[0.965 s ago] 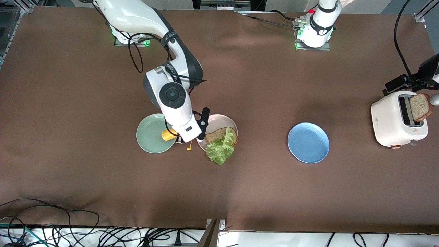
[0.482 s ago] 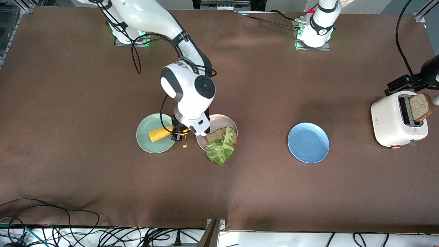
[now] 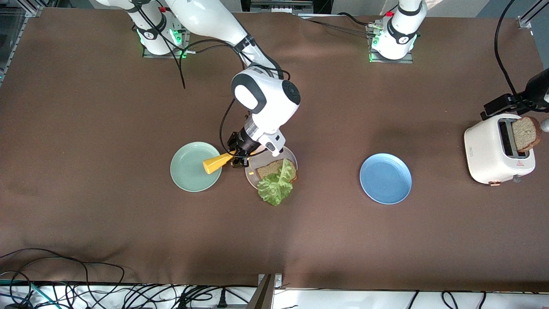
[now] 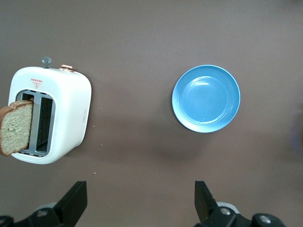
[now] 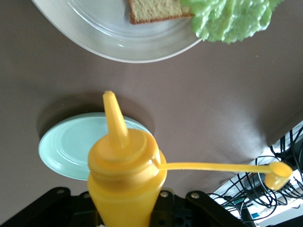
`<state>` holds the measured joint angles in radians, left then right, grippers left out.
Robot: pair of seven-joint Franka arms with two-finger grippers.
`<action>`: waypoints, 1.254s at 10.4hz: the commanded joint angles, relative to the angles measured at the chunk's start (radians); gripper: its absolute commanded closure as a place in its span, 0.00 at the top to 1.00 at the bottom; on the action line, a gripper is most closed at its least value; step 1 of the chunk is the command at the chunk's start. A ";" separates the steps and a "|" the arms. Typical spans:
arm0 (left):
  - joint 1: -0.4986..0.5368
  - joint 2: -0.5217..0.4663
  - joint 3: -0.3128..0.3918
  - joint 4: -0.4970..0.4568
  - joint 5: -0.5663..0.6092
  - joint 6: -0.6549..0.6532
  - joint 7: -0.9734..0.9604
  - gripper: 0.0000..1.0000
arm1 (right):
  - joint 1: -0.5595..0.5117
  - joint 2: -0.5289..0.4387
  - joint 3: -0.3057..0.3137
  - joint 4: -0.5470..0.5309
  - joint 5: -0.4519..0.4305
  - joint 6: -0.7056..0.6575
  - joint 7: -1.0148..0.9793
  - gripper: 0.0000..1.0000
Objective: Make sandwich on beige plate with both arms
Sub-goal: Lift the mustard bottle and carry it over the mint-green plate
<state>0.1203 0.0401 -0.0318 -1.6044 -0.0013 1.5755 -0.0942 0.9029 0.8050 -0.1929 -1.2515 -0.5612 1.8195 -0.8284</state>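
The right gripper (image 3: 238,155) has swung from the mint-green plate (image 3: 188,174) toward the beige plate (image 3: 286,152), clamping the yellow mustard bottle (image 3: 218,162), presumably for squirting onto the lettuce (image 3: 276,185) and bread (image 3: 269,169); the left gripper (image 4: 141,203) waits with jaws spread, high over the table between the toaster (image 3: 493,150) and the blue plate (image 3: 385,178).

I see three plates in a row across the middle of the table. The mint plate (image 3: 191,171) sits toward the right arm's end, the beige plate (image 3: 269,155) just beside it, and the blue plate (image 3: 385,178) well apart, toward the left arm's end. On the beige plate lies a bread slice (image 3: 270,168), with a lettuce leaf (image 3: 276,185) on it hanging over the plate's near rim. The right gripper (image 3: 238,156) holds a mustard bottle (image 3: 217,162) over the gap between the first two plates. The toaster (image 3: 493,151) stands at the left arm's end, a second slice (image 3: 525,133) in one slot, the left gripper (image 4: 140,201) above it.
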 commanded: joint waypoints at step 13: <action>0.016 0.027 0.000 0.018 0.029 -0.009 0.005 1.00 | -0.520 -0.107 0.020 -0.094 1.070 -0.187 -0.567 0.00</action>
<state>0.1253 0.0583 -0.0290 -1.6044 -0.0013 1.5755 -0.0956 0.4665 0.7352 -0.2004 -1.3150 0.4119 1.6980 -1.2856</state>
